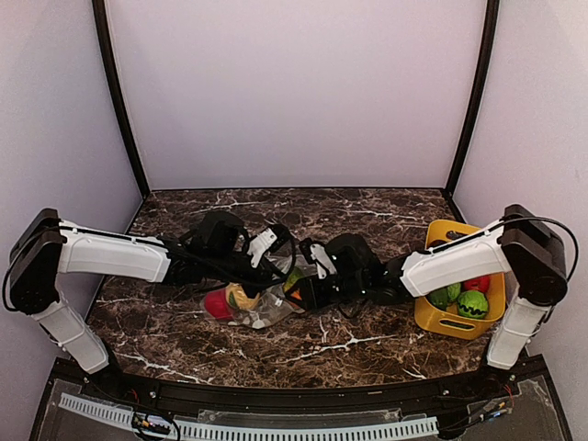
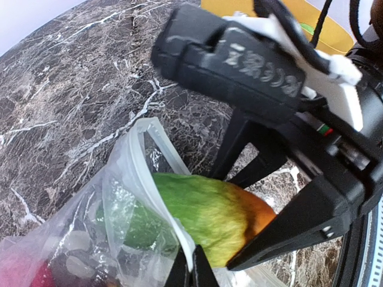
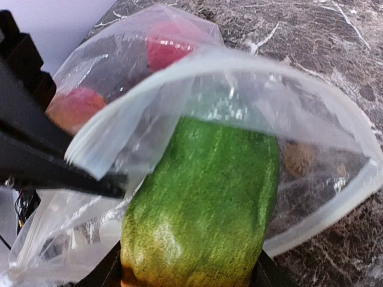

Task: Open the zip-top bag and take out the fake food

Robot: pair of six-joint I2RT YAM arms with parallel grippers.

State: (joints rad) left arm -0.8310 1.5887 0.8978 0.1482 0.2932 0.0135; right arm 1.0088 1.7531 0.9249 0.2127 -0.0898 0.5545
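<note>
left claw point(image 2: 191, 272): shut tight, pinching the bag point(image 2: 119, 194) rim | right claw point(image 2: 222, 221): part open, holding the green toy fruit point(image 3: 203, 203) in the bag mouth

The bottom edge is cutting off the fruit's point(image 3: 203, 203) lower end in the right wrist view, with the right end effector point(image 3: 185, 278) showing only as dark slivers beside it. The bag's point(image 3: 251, 66) film is blurring the red pieces point(image 3: 170, 45) behind it. The left end effector's point(image 2: 191, 272) tips are running off the left wrist view's bottom edge. From above, the right arm point(image 1: 455, 262) is covering part of the basket point(image 1: 441, 322).
</note>
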